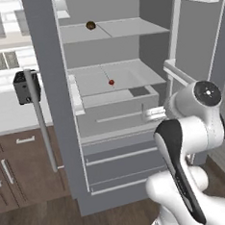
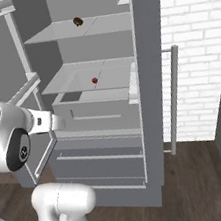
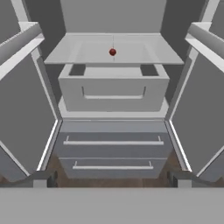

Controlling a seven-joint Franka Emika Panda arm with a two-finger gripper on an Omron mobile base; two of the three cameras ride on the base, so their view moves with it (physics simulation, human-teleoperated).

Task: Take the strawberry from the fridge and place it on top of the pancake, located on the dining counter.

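Gripper outside the open fridge, berry not yet reached.

Gripper (image 3: 112, 179) spread wide, nothing held, hanging in front of the fridge (image 1: 52, 90) with both doors swung out. Beyond it the inner drawer (image 3: 113, 92), then the strawberry (image 3: 112, 52) alone mid-shelf, well apart from the tips. Brown round item (image 1: 91, 25) one shelf up. Risk: berry is tiny; a low approach could clip the drawer, or the fingers could nudge it rolling rearward.
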